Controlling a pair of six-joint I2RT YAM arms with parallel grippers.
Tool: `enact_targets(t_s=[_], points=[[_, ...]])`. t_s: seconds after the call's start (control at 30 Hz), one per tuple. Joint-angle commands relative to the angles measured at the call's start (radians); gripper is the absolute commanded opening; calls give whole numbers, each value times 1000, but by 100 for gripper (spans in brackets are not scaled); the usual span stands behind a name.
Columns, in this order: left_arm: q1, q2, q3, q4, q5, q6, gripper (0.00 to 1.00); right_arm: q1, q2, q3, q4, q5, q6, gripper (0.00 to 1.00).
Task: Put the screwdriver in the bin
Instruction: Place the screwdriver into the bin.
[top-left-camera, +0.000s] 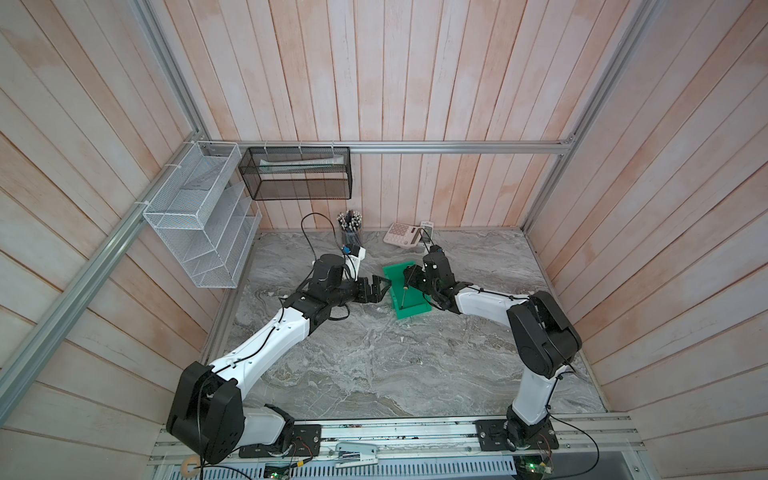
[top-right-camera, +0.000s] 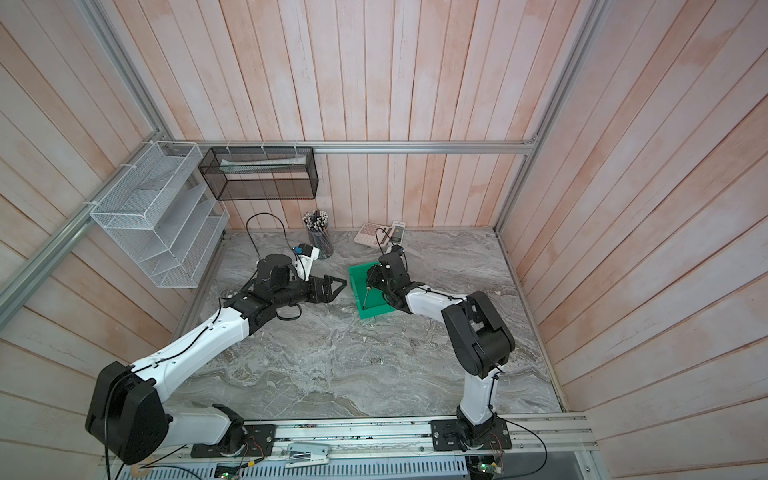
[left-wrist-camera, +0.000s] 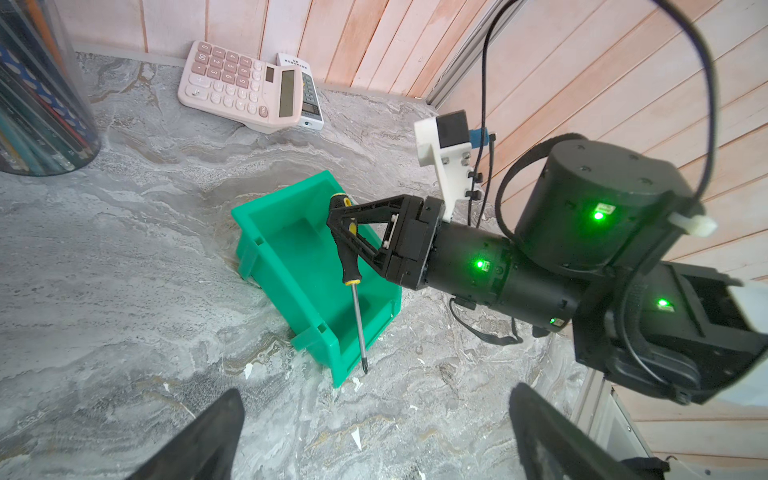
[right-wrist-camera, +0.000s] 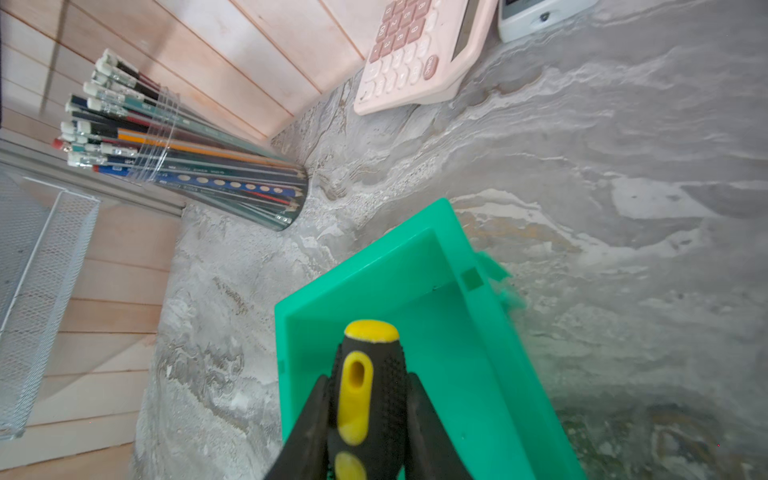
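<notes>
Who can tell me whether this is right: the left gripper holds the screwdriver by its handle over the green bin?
Wrong arm. The right gripper holds the screwdriver by its handle over the green bin, as the left wrist view shows; the left gripper is open and holds nothing.

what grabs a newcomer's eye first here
The bright green bin on the marble table, with the right gripper shut on the black-and-yellow screwdriver slanting over it. The left gripper hangs open beside the bin; a pink calculator sits by the back wall.
</notes>
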Motion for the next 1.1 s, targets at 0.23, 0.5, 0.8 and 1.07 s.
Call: enact_targets(t_s=[0.23,0.5,0.8,1.07], points=[[4,26,5,20,12,2,100,8,70,76,-48,142,-102,16],[12,32,10,14,9,5,100,30,100,85,-49,164,-111,18],[22,28,16,7,8,8,100,36,111,86,-48,186,-86,21],[22,24,18,4,8,8,100,36,116,115,-32,210,-13,21]])
